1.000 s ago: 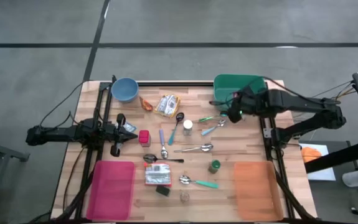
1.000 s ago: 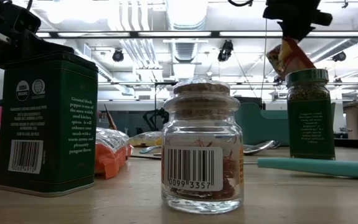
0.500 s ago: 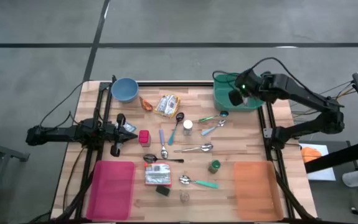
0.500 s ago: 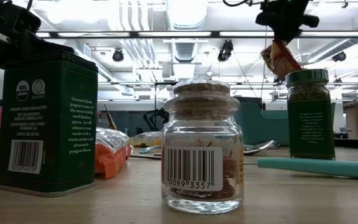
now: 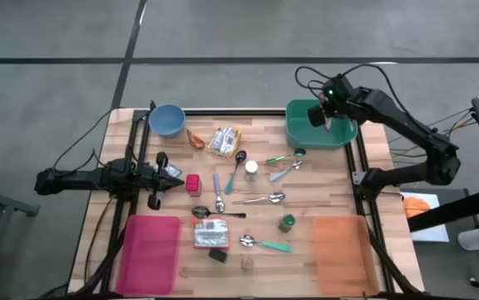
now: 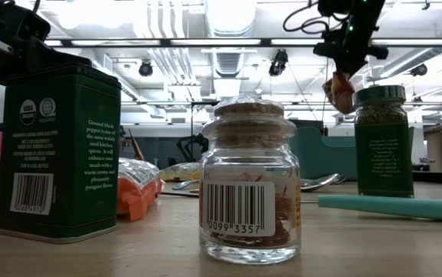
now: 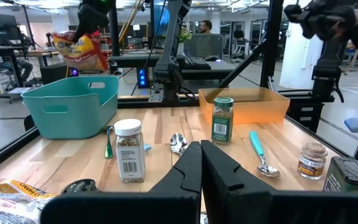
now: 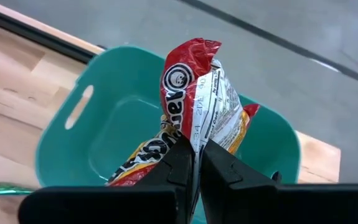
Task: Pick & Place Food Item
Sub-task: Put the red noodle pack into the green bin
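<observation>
step: carry to placing. The right hand [image 8: 196, 163] hangs over the teal bin [image 5: 301, 133] at the desk's far right corner, with the snack bag [image 8: 197, 102] in its grip; judging by this, the pick is done and the drop is not.
right hand: fingers pinched tight on the bag's lower edge, with the bag standing up from them in the wrist view.
snack bag: a red and yellow packet, in the air above the bin's hollow, clear of its floor and walls. From the low view it dangles under the hand, well above the desk.
teal bin: upright; what shows of its inside looks bare.
left hand [image 7: 201, 163]: fingers closed on nothing, parked near the desk's left edge, waiting.
next move: likely lower the bag a little into the bin, keeping it centred between the walls, then open the fingers and lift straight out.
risk: the packet is light and limp, so it may cling to a finger or catch on the rim if let go off-centre.
desk: spoons, jars and other packets lie across the middle, a green-handled spoon close by the bin.
</observation>
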`<action>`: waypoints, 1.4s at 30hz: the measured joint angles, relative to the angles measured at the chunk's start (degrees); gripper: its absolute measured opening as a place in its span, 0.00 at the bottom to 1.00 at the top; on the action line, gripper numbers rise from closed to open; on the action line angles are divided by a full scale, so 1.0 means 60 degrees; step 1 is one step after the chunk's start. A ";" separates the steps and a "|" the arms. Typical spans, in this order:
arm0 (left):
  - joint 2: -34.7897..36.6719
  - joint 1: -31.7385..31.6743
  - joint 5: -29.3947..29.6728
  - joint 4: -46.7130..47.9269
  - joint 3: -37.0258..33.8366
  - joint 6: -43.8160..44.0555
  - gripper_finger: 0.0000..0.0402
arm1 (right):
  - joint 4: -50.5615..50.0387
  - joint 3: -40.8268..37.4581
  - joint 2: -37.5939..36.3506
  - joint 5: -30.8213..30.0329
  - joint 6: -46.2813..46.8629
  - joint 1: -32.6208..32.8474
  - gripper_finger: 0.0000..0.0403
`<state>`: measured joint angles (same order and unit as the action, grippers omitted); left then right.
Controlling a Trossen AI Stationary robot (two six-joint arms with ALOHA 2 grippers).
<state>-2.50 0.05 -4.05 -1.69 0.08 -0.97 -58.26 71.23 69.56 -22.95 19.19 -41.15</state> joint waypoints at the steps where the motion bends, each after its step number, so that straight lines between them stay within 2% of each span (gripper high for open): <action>1: 0.0000 -0.0004 0.0000 0.0000 0.0000 -0.0003 0.00 | 0.0072 -0.0119 0.0000 0.0088 -0.0017 -0.0153 0.03; 9: 0.0004 0.0000 -0.0004 0.0000 0.0000 -0.0004 0.00 | 0.0384 -0.1224 -0.0004 0.0162 0.0001 -0.0940 0.03; 16: 0.0000 -0.0004 -0.0003 0.0000 0.0004 -0.0003 0.00 | 0.1487 -0.2445 -0.0004 0.0161 -0.0011 -0.1510 0.03; 22: 0.0004 0.0000 -0.0002 0.0000 0.0004 -0.0001 0.00 | 0.2052 -0.3055 -0.0004 0.0899 0.0037 -0.1526 0.03; 32: 0.0004 -0.0002 -0.0001 0.0000 0.0003 -0.0001 0.00 | 0.2563 -0.4079 -0.0007 0.0864 0.0172 -0.1551 0.03; 42: 0.0004 -0.0001 -0.0001 0.0000 0.0004 -0.0004 0.00 | 0.2743 -0.4375 -0.0007 0.1044 0.0395 -0.1551 0.03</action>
<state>-2.48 0.05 -4.06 -1.69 0.10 -0.99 -41.80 44.98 69.52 -16.68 21.56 -50.46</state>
